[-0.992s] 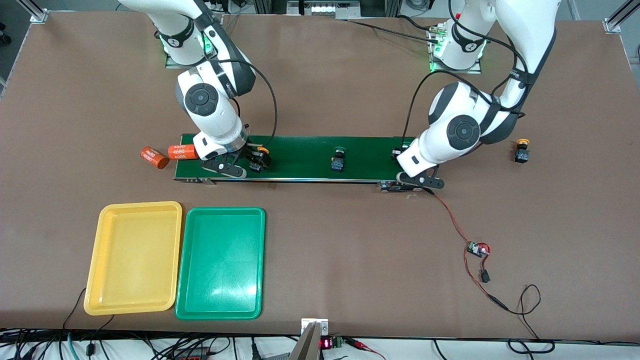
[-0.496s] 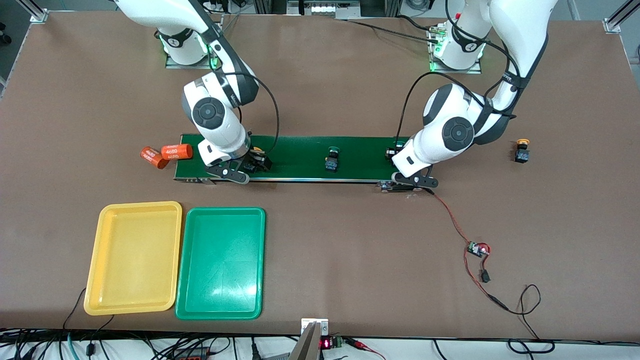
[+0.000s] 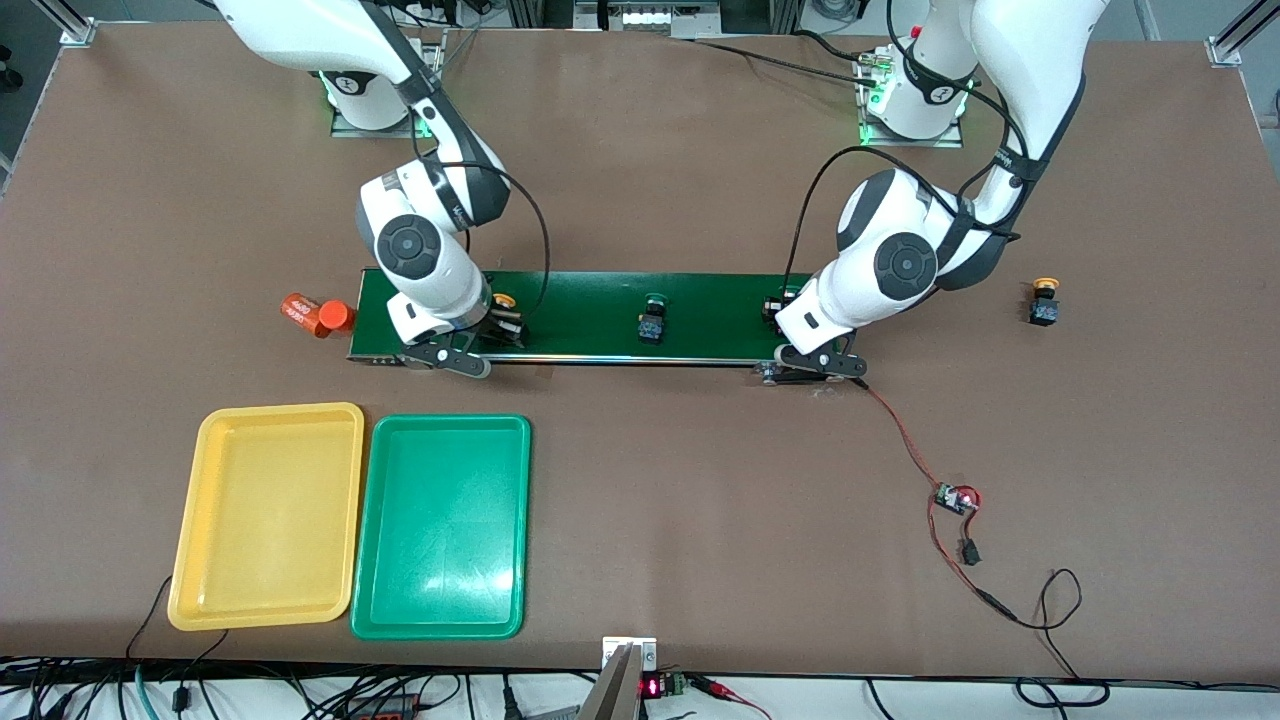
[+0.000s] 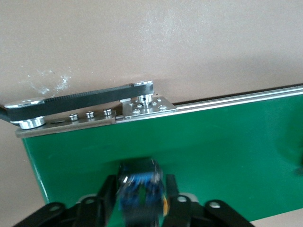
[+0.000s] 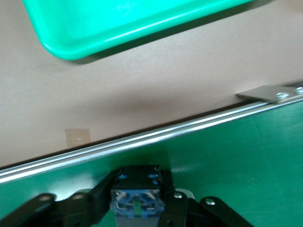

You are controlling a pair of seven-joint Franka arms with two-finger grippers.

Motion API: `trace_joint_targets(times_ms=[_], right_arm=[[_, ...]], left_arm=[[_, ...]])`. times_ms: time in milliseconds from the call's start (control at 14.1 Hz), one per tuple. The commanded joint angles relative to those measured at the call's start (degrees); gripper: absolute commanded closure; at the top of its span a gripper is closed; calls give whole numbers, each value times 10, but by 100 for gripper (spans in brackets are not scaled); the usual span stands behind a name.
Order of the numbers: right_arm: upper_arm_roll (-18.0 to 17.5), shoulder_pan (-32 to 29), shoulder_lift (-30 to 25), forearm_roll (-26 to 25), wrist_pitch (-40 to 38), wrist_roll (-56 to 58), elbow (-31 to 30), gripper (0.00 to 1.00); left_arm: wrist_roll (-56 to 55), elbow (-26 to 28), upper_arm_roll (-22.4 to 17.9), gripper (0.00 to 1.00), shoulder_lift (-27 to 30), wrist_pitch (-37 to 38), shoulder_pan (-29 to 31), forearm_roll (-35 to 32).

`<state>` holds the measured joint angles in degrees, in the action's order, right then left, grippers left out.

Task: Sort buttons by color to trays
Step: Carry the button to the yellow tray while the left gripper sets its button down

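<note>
Right claw [image 5: 137,201], low over the conveyor belt [image 3: 600,315] at the right arm's end, pinches a yellow-capped button [image 3: 505,308] by its black body. Left claw [image 4: 139,201], over the belt's other end, pinches a green-capped button [image 3: 775,303]. A second green button [image 3: 652,322] stands mid-belt between them. A second yellow button [image 3: 1044,303] stands on the bench [image 3: 700,480], apart from the belt at the left arm's end. The yellow tray [image 3: 268,515] and green tray [image 3: 441,527] lie side by side nearer the front camera.
</note>
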<state>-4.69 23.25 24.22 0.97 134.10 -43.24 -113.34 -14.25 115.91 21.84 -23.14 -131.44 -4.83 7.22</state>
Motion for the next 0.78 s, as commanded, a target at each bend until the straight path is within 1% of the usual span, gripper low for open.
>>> trace_joint_targets(times_ms=[0,142,213,283,425,496,567,638,709], right_arm=[[-1,-21,6,-1,-100,41,88,100],[-1,-49,8,-6,-146,116,135,100],[-1,-70,8,-7,-147,171,146,100],[0,-92,9,-8,-149,225,164,100],[0,-131,31,-18,-148,326,195,100],[5,-147,45,-42,-146,359,210,100],[7,-163,63,-67,-144,385,228,100],[6,-179,82,-83,-142,403,245,100],[7,-194,104,-95,-137,422,268,100]], left_arm=[[4,5,-6,0,19,1,-4,7],[3,5,-6,0,48,20,2,8],[-2,4,-6,0,66,36,10,10],[-1,4,-7,0,82,55,34,9],[8,5,-9,0,86,96,114,7],[28,5,-9,0,86,113,152,7],[57,5,-10,0,85,127,175,6],[87,5,-15,0,80,130,196,-8],[99,5,-15,0,72,128,211,-45]])
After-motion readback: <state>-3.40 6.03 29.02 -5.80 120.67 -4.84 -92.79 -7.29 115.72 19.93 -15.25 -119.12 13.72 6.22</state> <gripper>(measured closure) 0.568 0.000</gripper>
